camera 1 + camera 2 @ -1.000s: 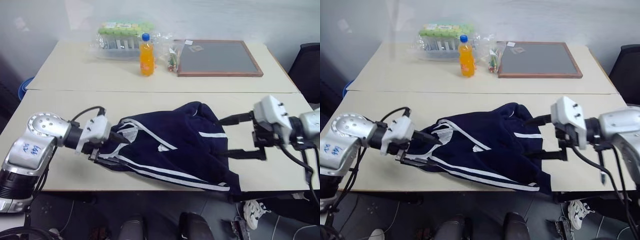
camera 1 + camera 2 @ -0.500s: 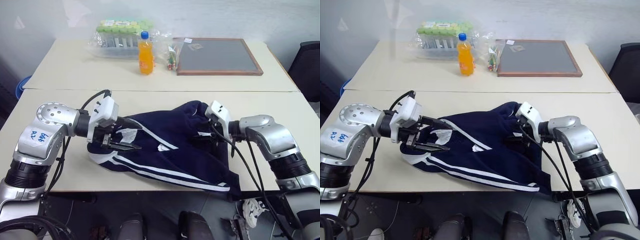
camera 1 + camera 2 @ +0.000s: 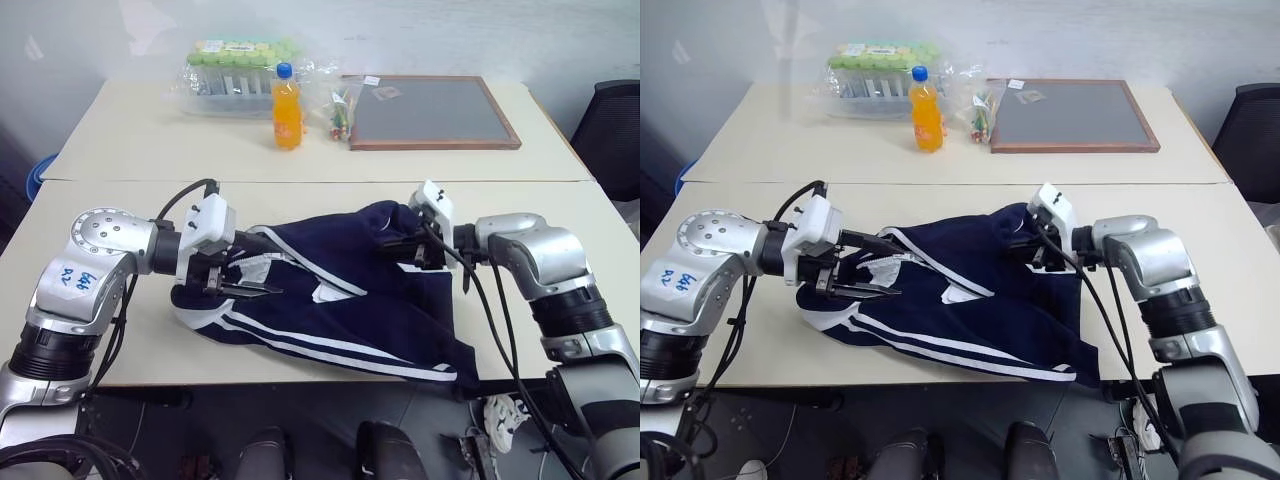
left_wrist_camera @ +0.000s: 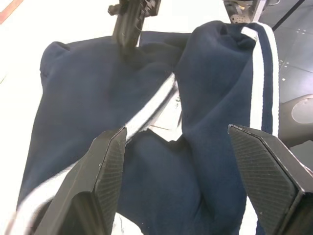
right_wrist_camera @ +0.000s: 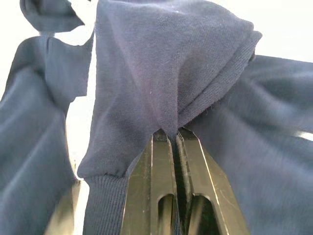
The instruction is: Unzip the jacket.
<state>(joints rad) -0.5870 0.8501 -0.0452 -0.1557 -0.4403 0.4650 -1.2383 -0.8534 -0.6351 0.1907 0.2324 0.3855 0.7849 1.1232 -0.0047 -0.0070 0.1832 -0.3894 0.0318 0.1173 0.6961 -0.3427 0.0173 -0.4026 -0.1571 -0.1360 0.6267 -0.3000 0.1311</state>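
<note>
The navy jacket [image 3: 350,305] with white stripes lies crumpled on the near table, and one corner hangs over the front edge. My right gripper [image 3: 396,248] is at its far right side, shut on a raised fold of the fabric [image 5: 166,83]; the right wrist view shows the cloth pinched between the two fingers [image 5: 156,161]. My left gripper [image 3: 260,266] is open at the jacket's left end. Its two fingers [image 4: 105,161] stand wide apart over the striped cloth and the white lining [image 4: 164,117] without squeezing them. I cannot make out the zipper.
On the far table stand an orange drink bottle [image 3: 286,108], a wrapped pack of green-capped bottles [image 3: 232,72], a small snack bag [image 3: 335,115] and a wood-framed chalkboard [image 3: 432,112]. A black chair [image 3: 610,130] is at the right. Bare tabletop [image 3: 130,340] lies left of the jacket.
My right gripper has come in from the right onto the jacket and shut on a fold of it. The left gripper has stayed open at the left end. The view has barely shifted.
</note>
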